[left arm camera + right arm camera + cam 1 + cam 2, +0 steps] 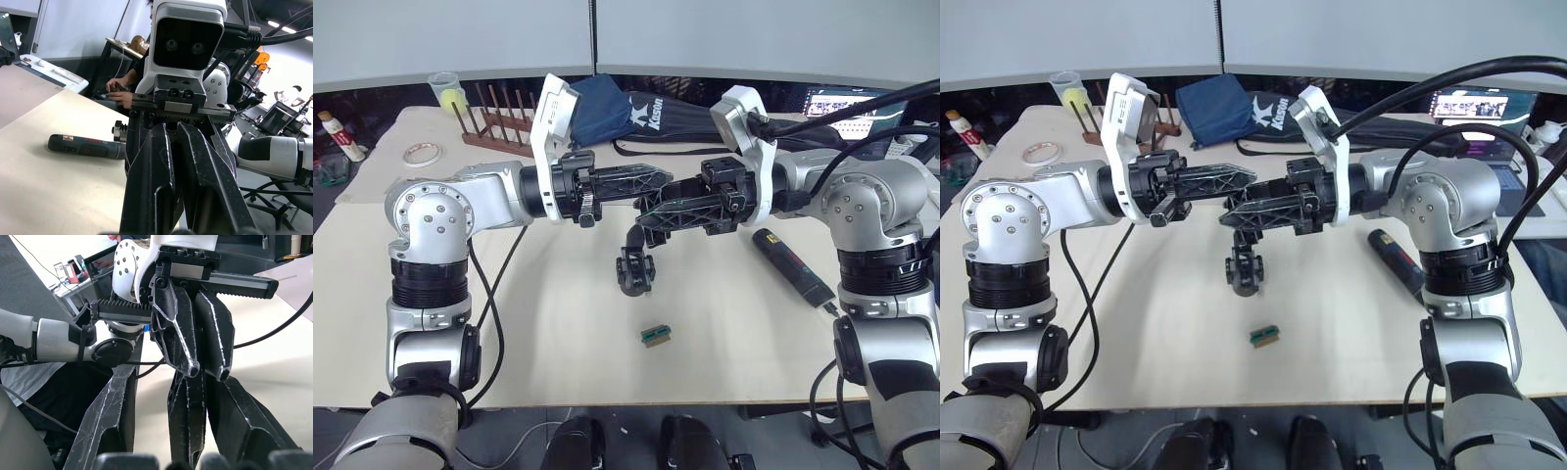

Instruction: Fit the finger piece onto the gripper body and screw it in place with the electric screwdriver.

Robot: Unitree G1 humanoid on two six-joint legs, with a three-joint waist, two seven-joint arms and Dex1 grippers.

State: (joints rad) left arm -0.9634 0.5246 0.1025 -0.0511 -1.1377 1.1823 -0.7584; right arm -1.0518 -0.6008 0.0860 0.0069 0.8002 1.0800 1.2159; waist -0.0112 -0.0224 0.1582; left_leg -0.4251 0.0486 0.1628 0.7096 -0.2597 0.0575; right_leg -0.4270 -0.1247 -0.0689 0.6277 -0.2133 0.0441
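The two arms meet in mid-air over the pale table (558, 333), fingertips crossing. The left gripper (666, 179) has its two fingers (152, 186) drawn almost together, just a slit between the tips; I cannot tell whether anything is pinched there. The right gripper (642, 211) is about half open. A black tapered piece (188, 413) stands between its fingers, lying against one and clear of the other, and I cannot tell whether it is gripped or whether it is the loose finger piece. The gripper body (634, 264) sits directly under the right gripper's tips; whether it hangs or rests on the table I cannot make out. The electric screwdriver (791, 262) lies flat on the table beside the right arm, untouched. A tiny green-and-brown block (654, 335) lies near the front edge. A dark blue bag (607, 108) is at the back.
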